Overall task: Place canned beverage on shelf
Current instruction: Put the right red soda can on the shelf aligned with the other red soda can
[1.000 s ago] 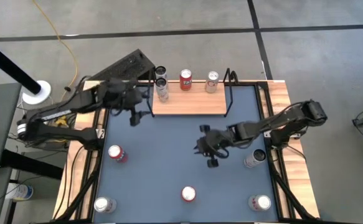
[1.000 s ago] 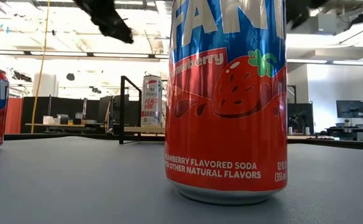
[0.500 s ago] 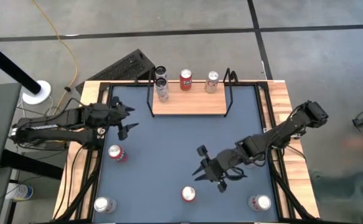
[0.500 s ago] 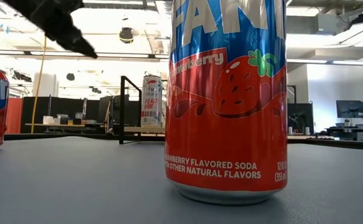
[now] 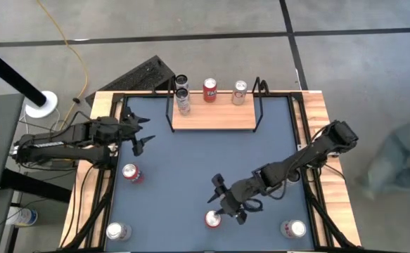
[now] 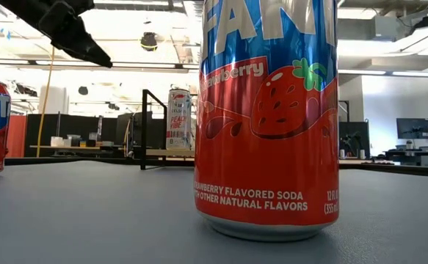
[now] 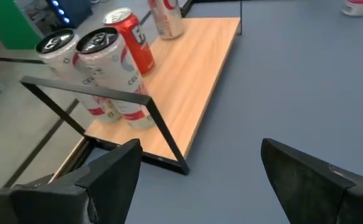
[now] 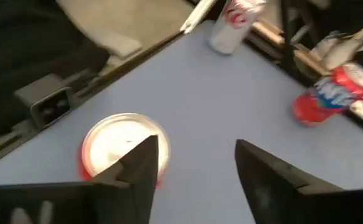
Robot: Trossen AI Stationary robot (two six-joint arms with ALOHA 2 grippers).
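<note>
Your shelf [image 5: 213,118] stands at the far edge of the blue worktop [image 5: 190,169] and carries four cans along its back edge. Two silver cans [image 5: 182,96] sit one behind the other at its left end, a red can [image 5: 209,90] stands in the middle, and a white can [image 5: 240,92] stands toward the right. The front strip of the board is bare.

Your right gripper [image 5: 223,204] hangs low over the near-centre of the worktop, just beside the red strawberry soda can [image 5: 212,219] standing there. In its wrist view the jaws stand apart with the can's silver top beside one finger, not between them, though that view is blurred, so you cannot be sure of contact.

Your left gripper [image 5: 140,133] waits over the worktop's left side, near the shelf's left end, jaws wide and holding nothing.

Four more cans stand loose: a red one [image 5: 131,172] at the left, silver-topped ones at the near-left [image 5: 117,230] and near-right [image 5: 294,229] corners, and one [image 5: 290,177] partly hidden under the right arm.
</note>
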